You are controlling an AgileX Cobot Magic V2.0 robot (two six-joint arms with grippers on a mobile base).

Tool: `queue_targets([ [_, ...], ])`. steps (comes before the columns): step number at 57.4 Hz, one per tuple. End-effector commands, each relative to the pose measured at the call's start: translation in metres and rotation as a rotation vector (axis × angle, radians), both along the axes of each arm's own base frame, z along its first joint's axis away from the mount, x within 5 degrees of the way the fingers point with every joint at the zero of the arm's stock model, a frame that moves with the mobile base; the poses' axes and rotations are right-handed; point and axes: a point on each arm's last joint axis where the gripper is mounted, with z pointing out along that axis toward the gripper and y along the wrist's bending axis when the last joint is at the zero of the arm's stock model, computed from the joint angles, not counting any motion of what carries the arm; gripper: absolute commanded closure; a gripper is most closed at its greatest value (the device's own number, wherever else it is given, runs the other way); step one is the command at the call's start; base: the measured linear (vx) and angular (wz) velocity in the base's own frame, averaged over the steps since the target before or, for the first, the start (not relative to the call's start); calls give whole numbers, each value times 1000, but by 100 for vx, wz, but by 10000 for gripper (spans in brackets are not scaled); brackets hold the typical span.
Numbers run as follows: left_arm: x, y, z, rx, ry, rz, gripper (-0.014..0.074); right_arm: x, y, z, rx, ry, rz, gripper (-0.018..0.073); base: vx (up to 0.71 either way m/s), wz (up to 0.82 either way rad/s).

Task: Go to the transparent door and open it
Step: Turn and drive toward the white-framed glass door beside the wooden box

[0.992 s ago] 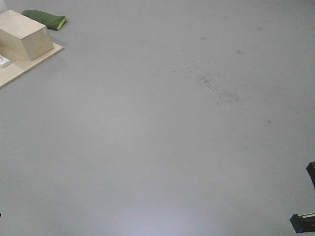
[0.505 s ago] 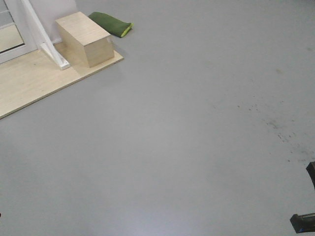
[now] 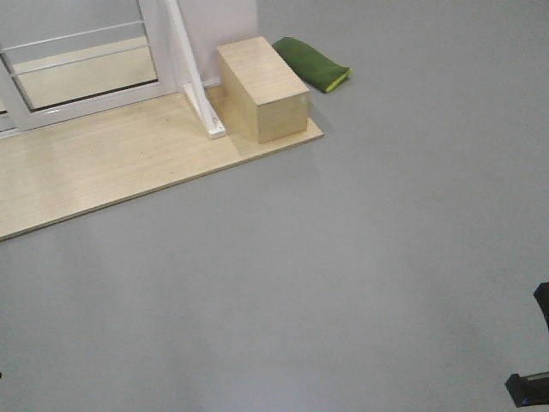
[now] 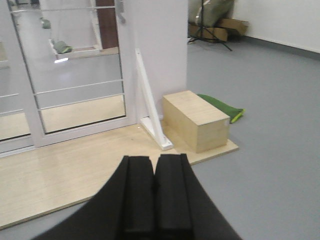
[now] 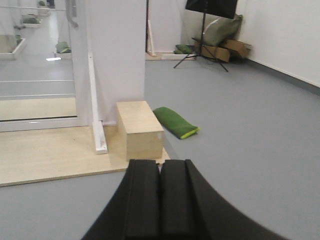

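The transparent door [image 4: 75,65] is a glass panel with thin white bars in a white frame, standing at the back of a light wooden platform [image 4: 65,165]. A grey handle [image 4: 121,12] sits on its right stile, at the top edge of the view. The door also shows in the front view [image 3: 86,60] at top left, and in the right wrist view [image 5: 40,75] with its handle [image 5: 73,14]. My left gripper [image 4: 154,161] is shut and empty, well short of the door. My right gripper [image 5: 160,164] is shut and empty too.
A white slanted bracket [image 3: 199,86] props a white wall panel [image 4: 157,45] right of the door. A wooden box [image 3: 262,90] stands on the platform's right end, with a green cushion [image 3: 310,63] behind it. Grey floor [image 3: 343,275] lies in front. Bags and a tripod [image 5: 207,30] are far back.
The front view has swung left: platform, box and cushion slid rightward in the frame, and the door's lower glass and frame have come into view at top left.
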Motion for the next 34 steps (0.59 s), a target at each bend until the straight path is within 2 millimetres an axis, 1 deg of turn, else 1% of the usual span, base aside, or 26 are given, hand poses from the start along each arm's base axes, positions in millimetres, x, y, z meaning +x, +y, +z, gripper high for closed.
queue_targets([
  [1, 0, 0, 5, -14, -85, -4, 599, 0, -1, 7, -3, -94, -15, 548, 56, 61],
  [14, 0, 0, 5, -14, -85, -4, 599, 0, -1, 7, -3, -94, -15, 548, 55, 54],
  [34, 0, 0, 5, -14, -85, -4, 599, 0, -1, 7, -3, -93, -15, 548, 56, 34],
])
